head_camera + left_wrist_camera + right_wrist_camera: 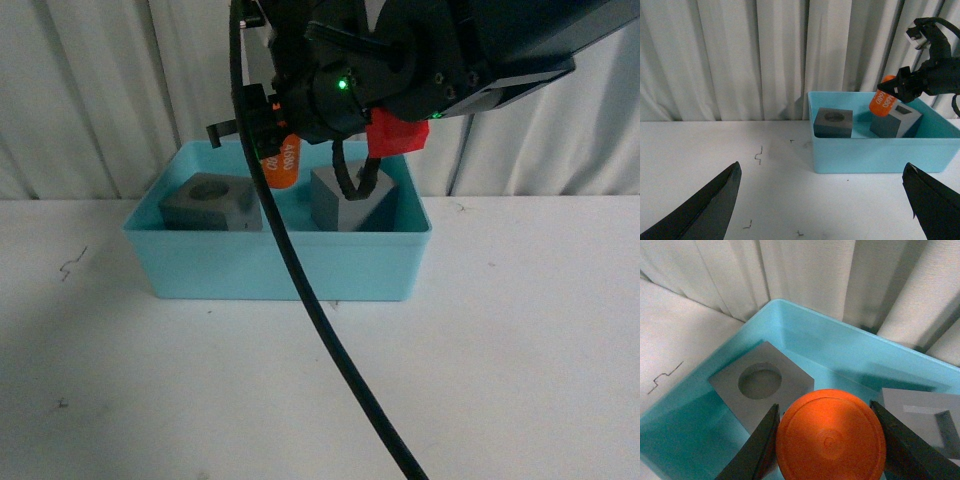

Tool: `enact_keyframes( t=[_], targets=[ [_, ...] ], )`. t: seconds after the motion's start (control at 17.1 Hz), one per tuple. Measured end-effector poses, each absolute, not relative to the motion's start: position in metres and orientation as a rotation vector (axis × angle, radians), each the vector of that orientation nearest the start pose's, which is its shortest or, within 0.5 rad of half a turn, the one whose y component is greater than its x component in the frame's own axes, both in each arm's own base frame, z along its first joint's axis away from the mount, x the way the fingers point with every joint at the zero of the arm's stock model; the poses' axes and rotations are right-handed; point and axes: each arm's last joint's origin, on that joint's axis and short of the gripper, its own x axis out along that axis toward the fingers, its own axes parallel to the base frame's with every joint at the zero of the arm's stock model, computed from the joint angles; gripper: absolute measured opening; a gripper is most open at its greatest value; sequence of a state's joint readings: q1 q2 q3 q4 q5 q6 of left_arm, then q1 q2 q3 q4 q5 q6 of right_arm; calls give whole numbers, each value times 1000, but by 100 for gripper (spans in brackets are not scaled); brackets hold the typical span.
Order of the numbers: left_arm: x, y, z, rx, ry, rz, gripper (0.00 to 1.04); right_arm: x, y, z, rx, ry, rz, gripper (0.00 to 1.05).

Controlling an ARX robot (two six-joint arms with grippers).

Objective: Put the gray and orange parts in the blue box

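Orange cylinder: it hung in the air above the blue box, between the two gray cubes as the front view showed it, its white print turned outward
Its long axis: tilted well off upright; in my right wrist view I looked straight at its round end face, so the axis ran nearly along my line of sight and down toward the box floor
Right gripper: my jaws were closed on the cylinder's sides, one dark finger on each flank, holding it clear of everything below
Way down: the bare turquoise floor lay directly beneath the cylinder, in the gap between the cubes; I judged a straight drop would land it there
Cube with round recess: resting inside the box, toward its left end, recess up
Cube with slot: resting inside the box, toward its right end, tilted, close beside the cylinder's path
Blue box: on the white table, against the curtain
Left gripper: parted wide, holding nothing, high over the table and well apart from the box
Nearer arm: the right, already over the box
Task standing: both cubes in, I judged; only the cylinder left to release
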State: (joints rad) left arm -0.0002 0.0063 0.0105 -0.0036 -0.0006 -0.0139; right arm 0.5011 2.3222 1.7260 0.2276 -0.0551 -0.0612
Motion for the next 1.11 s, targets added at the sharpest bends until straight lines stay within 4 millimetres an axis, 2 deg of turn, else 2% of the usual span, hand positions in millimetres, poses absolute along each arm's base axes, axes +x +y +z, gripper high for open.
enact_keyframes(
  t=[0.41,0.58,0.88,0.99,1.11],
  targets=[
    [97,0,166,-14,-1,0,98,468,260,154,-134,399,532,47],
    [97,0,166,-14,-1,0,98,477,264,134,-124,460,508,47],
    [97,0,166,-14,-1,0,98,489,269,139,-74,464,467,47],
    [97,0,166,-14,-1,0,98,493,270,121,-58,532,424,47],
    [97,0,166,-14,-1,0,98,496,272,123,-52,530,412,47]
  ],
)
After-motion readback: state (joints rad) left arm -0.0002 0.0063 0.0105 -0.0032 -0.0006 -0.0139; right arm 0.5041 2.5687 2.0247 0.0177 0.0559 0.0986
